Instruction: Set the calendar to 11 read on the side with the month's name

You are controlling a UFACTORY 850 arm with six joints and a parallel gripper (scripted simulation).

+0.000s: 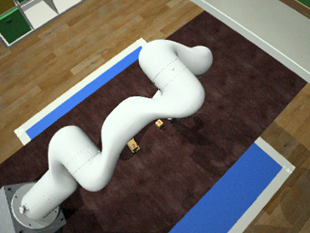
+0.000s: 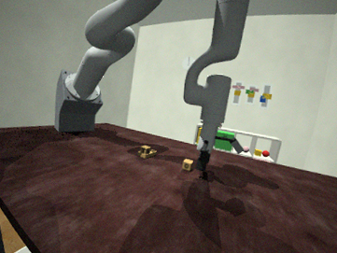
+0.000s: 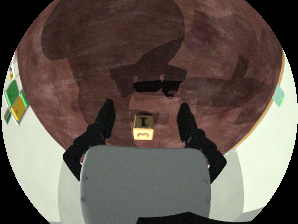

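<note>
From above, your arm hides the gripper; a loose cube [image 1: 159, 123] shows beside it. Outside view: gripper [image 2: 203, 169] low, cube [image 2: 187, 164] just beside it, tray [image 2: 147, 151] well apart. Wrist: fingers spread wide, empty, cube [image 3: 144, 125] between them, apparently untouched.

A small tan wooden cube [image 2: 187, 164] stands on the dark maroon table top [image 2: 96, 193], just left of the black two-finger gripper [image 2: 203, 169]. A tan wooden calendar tray [image 2: 146, 151] lies further left, behind it, apart.
</note>
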